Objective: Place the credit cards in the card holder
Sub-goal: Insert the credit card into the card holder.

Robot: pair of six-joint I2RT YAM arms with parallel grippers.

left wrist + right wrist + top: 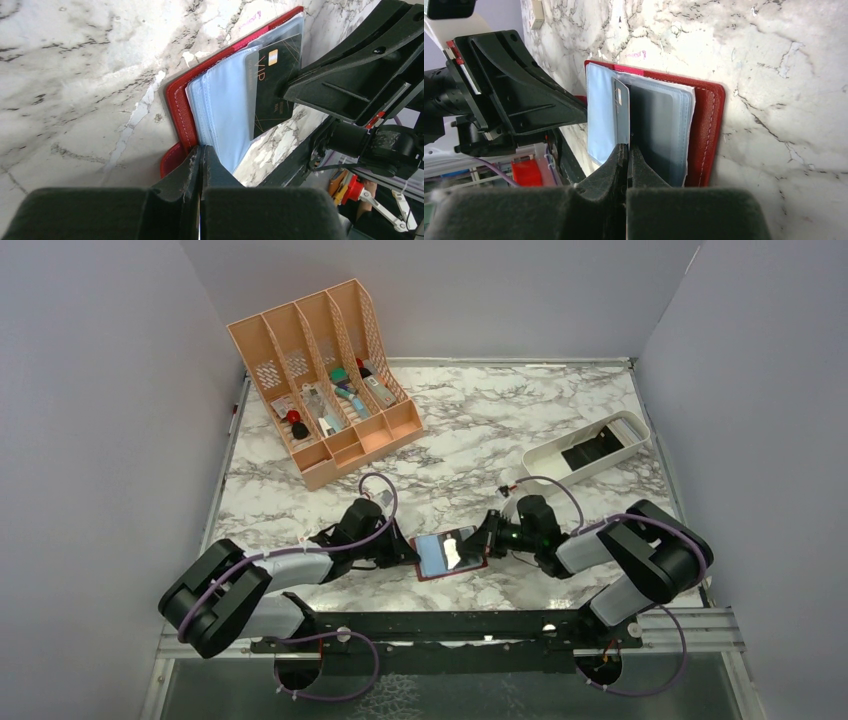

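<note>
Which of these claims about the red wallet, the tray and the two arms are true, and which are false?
1. The red wallet lies open on the marble table. True.
2. The right tool pinches a black card. True.
3. The white tray is empty. False: dark cards lie in it.
4. The peach organizer stands at the far right. False: it stands at the far left.
5. The left tool is wide open. False: it is shut on the wallet's clear pages.
</note>
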